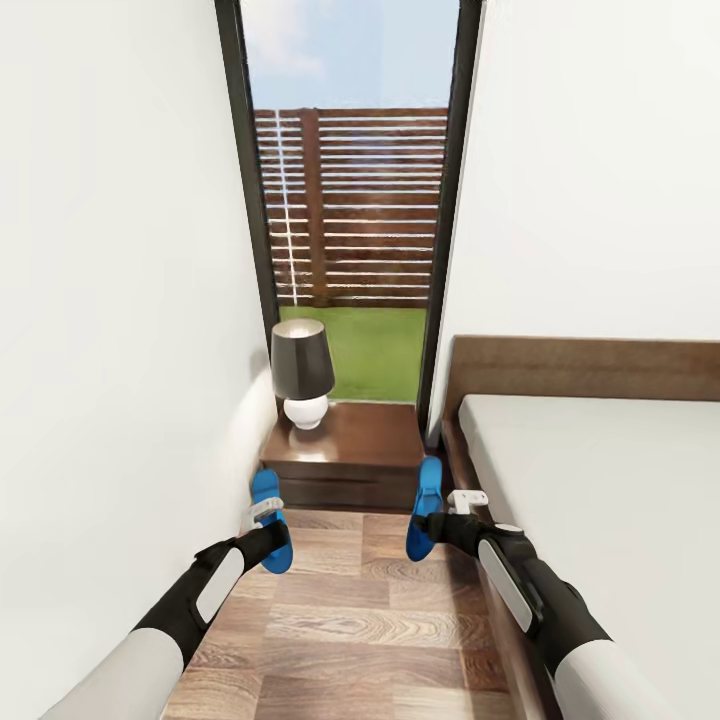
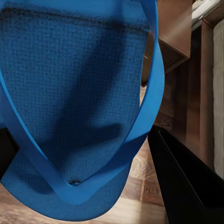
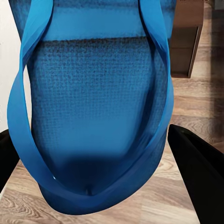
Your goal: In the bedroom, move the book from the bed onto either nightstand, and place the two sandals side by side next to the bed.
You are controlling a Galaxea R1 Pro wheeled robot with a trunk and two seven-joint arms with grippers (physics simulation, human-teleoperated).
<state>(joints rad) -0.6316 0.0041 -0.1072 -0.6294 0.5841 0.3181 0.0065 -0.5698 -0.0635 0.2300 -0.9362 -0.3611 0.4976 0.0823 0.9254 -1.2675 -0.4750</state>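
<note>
1. Your left claw [image 1: 268,527] grips one blue sandal [image 1: 270,520], and your right claw [image 1: 430,523] grips the other sandal [image 1: 426,506]; both hang above the plank floor [image 1: 340,610], apart from each other.
2. The bed [image 1: 600,500] lies along your right, so the sandals are by it but not yet set down side by side.
3. Ahead, the nightstand [image 1: 350,445] carries a lamp [image 1: 302,373]; I see no book there, so that move looks undone.
</note>
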